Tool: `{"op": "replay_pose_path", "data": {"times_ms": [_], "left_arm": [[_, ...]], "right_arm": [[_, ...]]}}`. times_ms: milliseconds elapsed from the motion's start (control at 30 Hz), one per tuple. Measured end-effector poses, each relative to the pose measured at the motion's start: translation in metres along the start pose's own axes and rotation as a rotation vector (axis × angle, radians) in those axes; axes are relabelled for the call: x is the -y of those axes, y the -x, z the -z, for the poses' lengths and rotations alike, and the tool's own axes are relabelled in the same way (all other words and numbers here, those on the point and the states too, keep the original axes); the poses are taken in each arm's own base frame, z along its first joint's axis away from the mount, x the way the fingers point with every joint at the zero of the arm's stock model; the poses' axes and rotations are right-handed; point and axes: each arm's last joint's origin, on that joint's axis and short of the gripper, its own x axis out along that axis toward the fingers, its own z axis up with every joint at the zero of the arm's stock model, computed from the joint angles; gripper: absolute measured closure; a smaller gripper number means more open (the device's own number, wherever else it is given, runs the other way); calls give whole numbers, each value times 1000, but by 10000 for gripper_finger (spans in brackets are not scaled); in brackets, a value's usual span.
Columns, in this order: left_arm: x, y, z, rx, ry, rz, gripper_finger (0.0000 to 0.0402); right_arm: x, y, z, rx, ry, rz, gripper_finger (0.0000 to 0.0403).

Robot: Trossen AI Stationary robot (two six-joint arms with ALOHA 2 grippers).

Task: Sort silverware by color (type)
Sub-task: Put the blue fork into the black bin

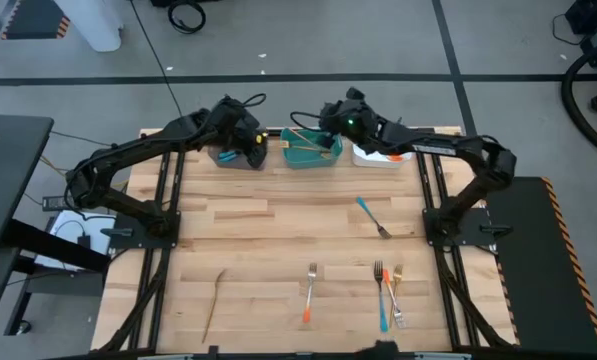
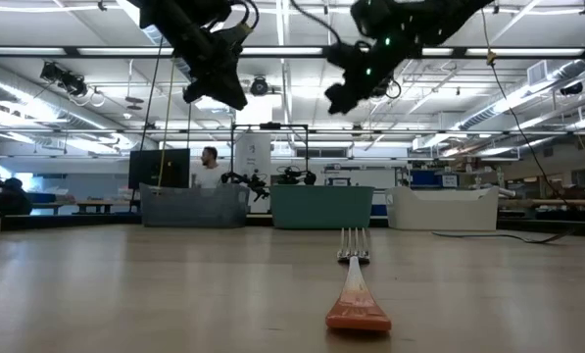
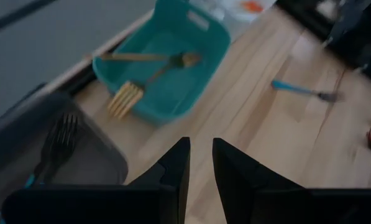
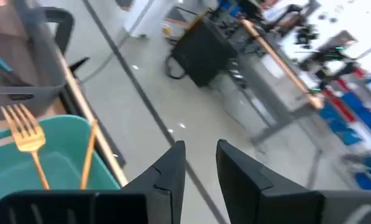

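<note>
Dark right gripper (image 1: 328,117) parted and empty above teal bin (image 1: 311,152); left gripper (image 1: 250,128) likewise parted over grey bin (image 1: 240,156).
Gold forks (image 3: 149,79) lie inside teal bin; remaining silverware (image 1: 386,292) lies scattered on worktop (image 1: 268,235) and in grey and white bins.

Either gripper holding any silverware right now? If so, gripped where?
Nothing held. Left gripper is open and empty above the grey bin; right gripper is open and empty over the teal bin.

I'm seeing blue-, orange- and tan-handled metal forks (image 1: 383,296) lying flat near the table's front edge; gold forks (image 3: 149,79) are resting in the teal bin.
</note>
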Motion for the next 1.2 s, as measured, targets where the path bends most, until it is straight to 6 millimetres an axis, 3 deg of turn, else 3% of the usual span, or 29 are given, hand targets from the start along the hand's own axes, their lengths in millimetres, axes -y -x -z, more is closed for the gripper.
{"op": "replay_pose_path", "data": {"times_ms": [200, 367, 500, 633, 867, 1200], "left_arm": [[5, 0, 11, -97, -8, -14, 324], [15, -1, 14, -110, -36, 4, 324], [23, -1, 16, -104, -82, -7, 324], [27, -2, 17, -94, -100, -10, 324], [29, -2, 15, -69, -106, -2, 324], [29, -2, 14, -65, -95, -1, 324]], "right_arm": [[12, 62, -15, -85, 33, -35, 305], [18, 110, -1, -221, -288, -273, 305], [19, 131, 11, -362, -492, -430, 305], [3, 139, 33, -537, -516, -490, 305], [-44, 140, 86, -791, -560, -537, 305], [-84, 139, 145, -888, -596, -529, 305]]}}
